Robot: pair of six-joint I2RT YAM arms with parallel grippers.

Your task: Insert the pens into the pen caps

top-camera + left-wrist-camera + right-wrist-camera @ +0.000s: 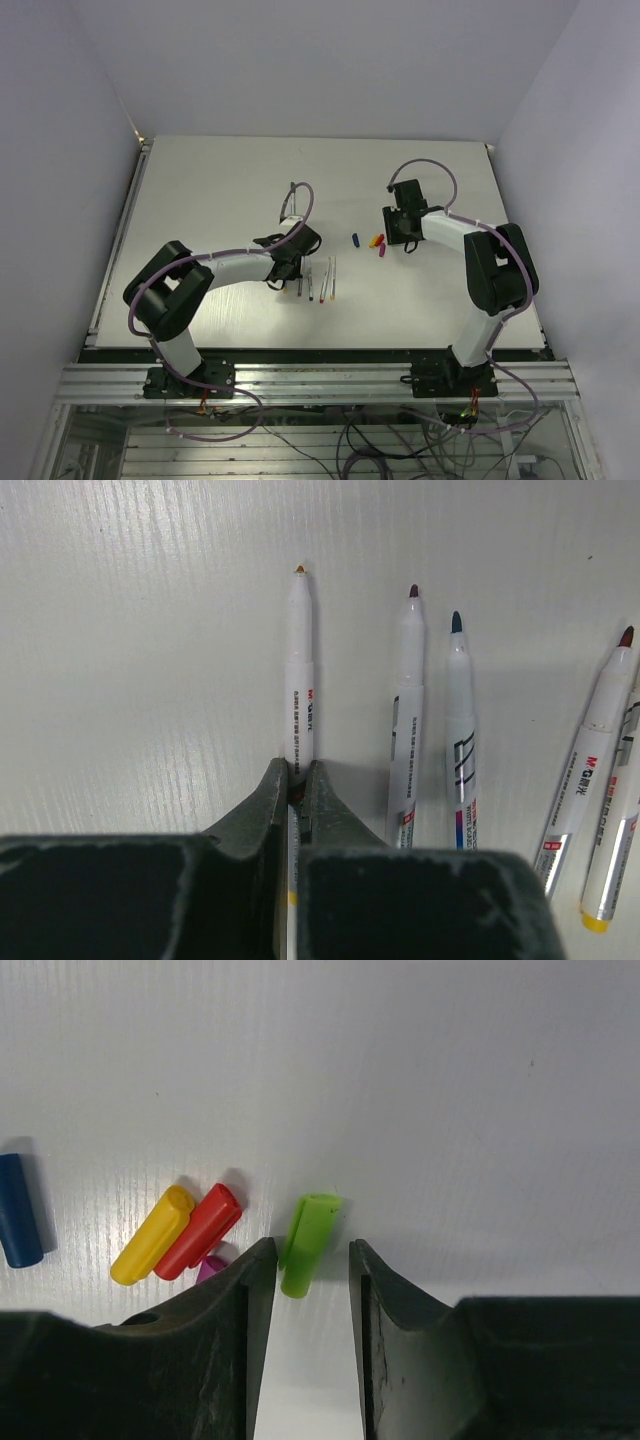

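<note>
With left gripper (297, 780) clamped on the pen (300, 660), centre parted jaws of right gripper (310, 1260) about green cap (311, 1228); close gently, squarely.

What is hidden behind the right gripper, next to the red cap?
A purple cap peeks out beside the red cap; the right gripper covers the rest of it.
</note>
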